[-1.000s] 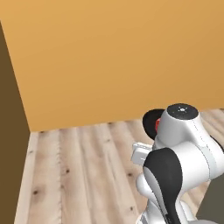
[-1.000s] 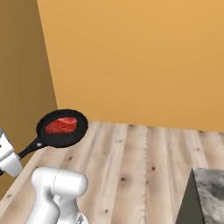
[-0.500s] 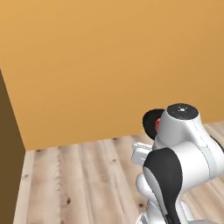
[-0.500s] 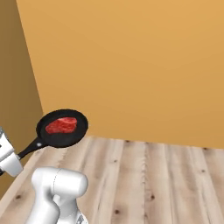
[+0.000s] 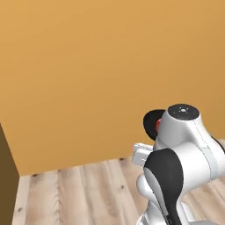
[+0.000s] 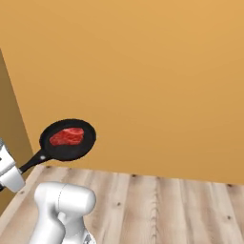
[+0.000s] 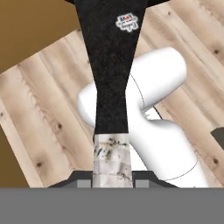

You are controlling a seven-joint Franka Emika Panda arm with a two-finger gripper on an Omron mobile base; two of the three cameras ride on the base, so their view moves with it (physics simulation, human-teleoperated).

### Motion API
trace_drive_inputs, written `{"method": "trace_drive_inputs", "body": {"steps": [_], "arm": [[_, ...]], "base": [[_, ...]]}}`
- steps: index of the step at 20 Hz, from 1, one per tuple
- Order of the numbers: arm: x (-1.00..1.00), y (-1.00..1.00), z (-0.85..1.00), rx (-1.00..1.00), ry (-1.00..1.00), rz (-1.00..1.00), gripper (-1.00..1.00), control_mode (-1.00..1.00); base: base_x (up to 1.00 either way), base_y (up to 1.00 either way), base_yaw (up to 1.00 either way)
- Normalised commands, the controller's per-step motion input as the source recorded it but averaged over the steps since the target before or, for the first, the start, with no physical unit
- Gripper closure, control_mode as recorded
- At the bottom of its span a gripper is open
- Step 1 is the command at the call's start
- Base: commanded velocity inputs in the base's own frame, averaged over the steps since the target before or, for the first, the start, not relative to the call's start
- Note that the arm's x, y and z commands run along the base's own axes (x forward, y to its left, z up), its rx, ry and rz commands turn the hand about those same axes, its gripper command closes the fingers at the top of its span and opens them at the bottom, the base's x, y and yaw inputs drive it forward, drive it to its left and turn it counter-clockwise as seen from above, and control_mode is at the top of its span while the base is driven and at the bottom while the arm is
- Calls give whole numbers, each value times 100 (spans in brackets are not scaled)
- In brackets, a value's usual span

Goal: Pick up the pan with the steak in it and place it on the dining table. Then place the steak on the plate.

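Observation:
The black pan point(image 6: 67, 140) hangs in the air in front of the orange wall, level, with the red steak point(image 6: 66, 136) lying in it. Its dark handle point(image 6: 34, 159) runs down-left into my gripper point(image 6: 20, 167), which is shut on it. In the hand view the handle point(image 7: 111, 65) rises straight up from between my gripper point(image 7: 112, 181) tips, its marbled end point(image 7: 112, 159) clamped there. In the left base view an edge of the pan point(image 5: 150, 123) and a sliver of steak point(image 5: 157, 126) peek out behind my arm. The dining table and the plate are out of view.
An orange wall point(image 5: 88, 66) fills the background, with a darker brown panel point(image 6: 9, 119) at the left. Below is a light wooden plank floor point(image 6: 167, 205).
The whole picture has shifted as the base moves: the brown panel slid left, the floor dropped lower, and a marbled corner left the right base view. The pan stays held the same way.

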Motion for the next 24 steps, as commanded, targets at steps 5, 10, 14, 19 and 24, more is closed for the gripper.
{"method": "trace_drive_inputs", "body": {"steps": [5, 10, 14, 19, 24], "arm": [[0, 0, 0, 0, 0, 0, 100, 100], [0, 0, 0, 0, 0, 0, 100, 100], [0, 0, 0, 0, 0, 0, 100, 100], [0, 0, 0, 0, 0, 0, 100, 100], [0, 0, 0, 0, 0, 0, 100, 100]], "base": [[52, 25, -38], [10, 8, -50], [1, 0, -50], [0, 0, -50], [0, 0, -50]]}}
